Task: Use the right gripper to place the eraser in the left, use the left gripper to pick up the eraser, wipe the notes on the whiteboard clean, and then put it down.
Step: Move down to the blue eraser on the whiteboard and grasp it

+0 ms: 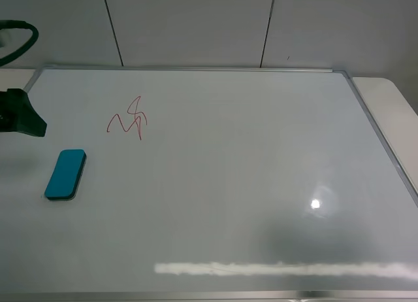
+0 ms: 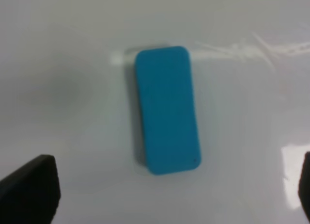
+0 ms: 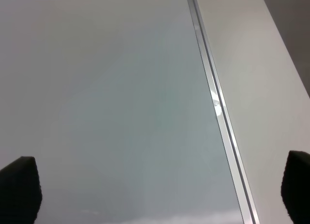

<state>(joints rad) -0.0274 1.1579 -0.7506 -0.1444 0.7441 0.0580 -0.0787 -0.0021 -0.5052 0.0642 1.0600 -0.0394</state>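
Between the two black fingertips (image 2: 29,190) of the left gripper (image 2: 167,195): bare board surface; jaws spread wide, holding nothing.
- Eraser (image 2: 167,110): teal-blue rounded block with a thin dark underside. It lies flat on the whiteboard (image 1: 248,158) just ahead of the left fingertips, touched by neither, near the board's left edge in the high view.
- Notes (image 1: 127,122): thin red zigzag scribble on the board, near the eraser on its far side, apart from it.
- Right gripper (image 3: 157,190): fingers wide apart and empty. One tip is over the glossy board, the other over the pale tabletop (image 3: 261,88), with the silver frame (image 3: 218,112) running between them.
- Left arm (image 1: 23,112): dark part at the left edge of the high view, with a black cable loop (image 1: 19,37) behind it.
- Wall panels (image 1: 196,21): pale grey with dark seams, beyond the board's far edge.
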